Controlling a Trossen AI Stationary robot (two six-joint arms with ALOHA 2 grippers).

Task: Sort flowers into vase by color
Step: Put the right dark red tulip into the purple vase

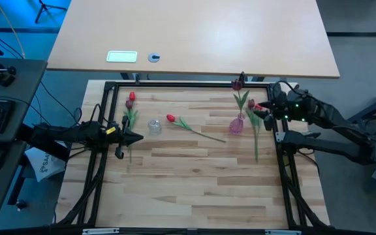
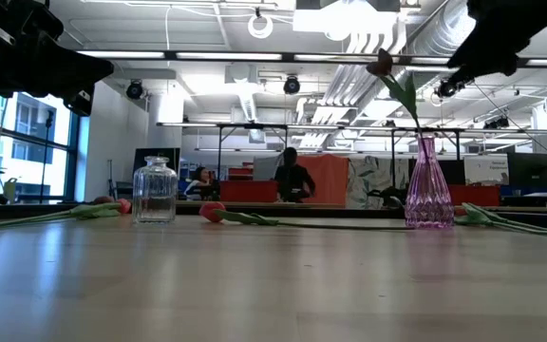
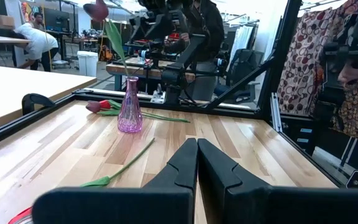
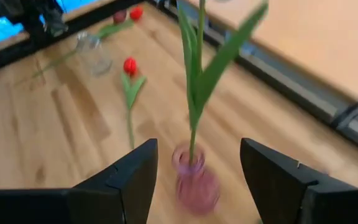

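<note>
A pink glass vase stands right of centre with one maroon tulip upright in it, its stem in the neck. A clear glass jar stands left of centre. One red tulip lies flat between them. Two tulips lie near the left frame rail, and two more lie right of the vase. My right gripper hovers open above and to the right of the vase. My left gripper waits shut, raised over the table's left side.
A black metal frame borders the wooden work surface. A second table stands beyond the far rail. The near half of the surface holds nothing. People show in the room behind, in the low view.
</note>
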